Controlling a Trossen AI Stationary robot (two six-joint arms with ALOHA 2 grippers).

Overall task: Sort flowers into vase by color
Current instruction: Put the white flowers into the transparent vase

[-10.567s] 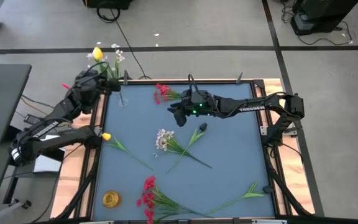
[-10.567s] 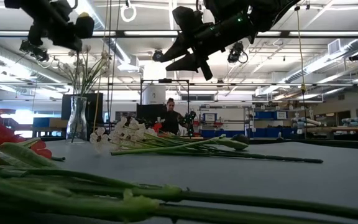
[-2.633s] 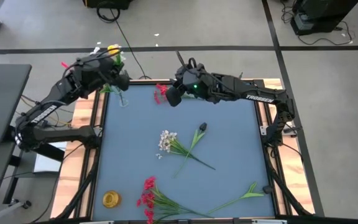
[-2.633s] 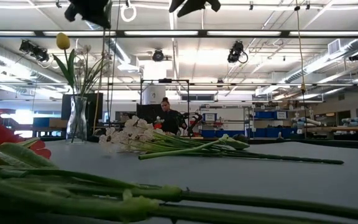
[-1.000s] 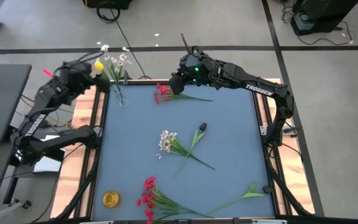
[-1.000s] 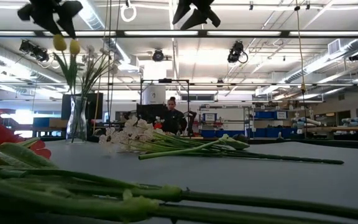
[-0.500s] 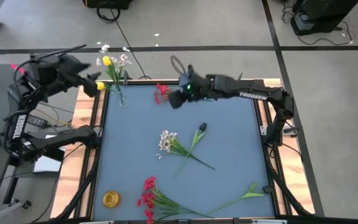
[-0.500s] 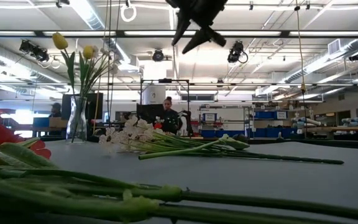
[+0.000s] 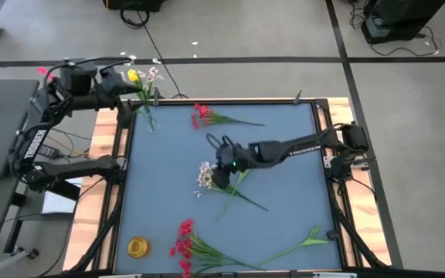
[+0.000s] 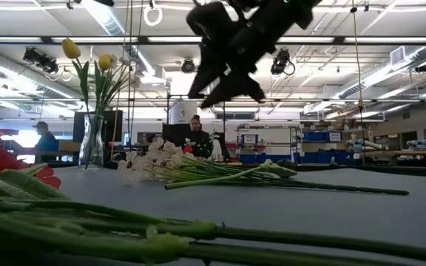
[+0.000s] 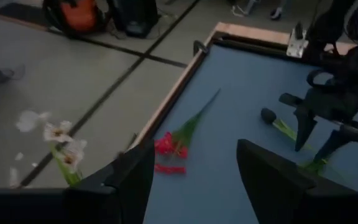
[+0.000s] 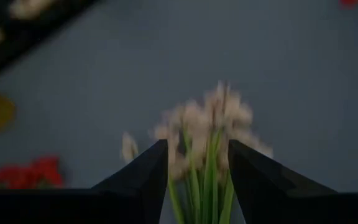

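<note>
A glass vase [image 10: 91, 140] at the table's far left corner holds two yellow tulips [image 10: 71, 48] and white sprays. My left gripper [image 9: 123, 94] hangs open just left of the vase [image 9: 151, 120], nothing between its fingers [image 11: 135, 177]. My right gripper [image 9: 216, 176] is open above a white-blossom sprig [image 9: 204, 173] lying mid-table; in its wrist view the fingers stand on either side of the green stems [image 12: 197, 186], clear of them. A dark-bud flower [image 9: 251, 158] lies beside it. A red flower [image 9: 202, 116] lies at the far edge.
More red blossoms [image 9: 184, 235] and a leafy green sprig [image 9: 304, 243] lie along the near edge, with a round yellow object [image 9: 137, 247] at the near left. People stand in the room beyond the table [image 10: 198, 140].
My right gripper has left the far edge by the red flower and dropped toward the table's middle, tipping down over the white sprig. My left gripper has risen off the tulip heads, turned, and now hangs just left of the vase; both tulips stay in it.
</note>
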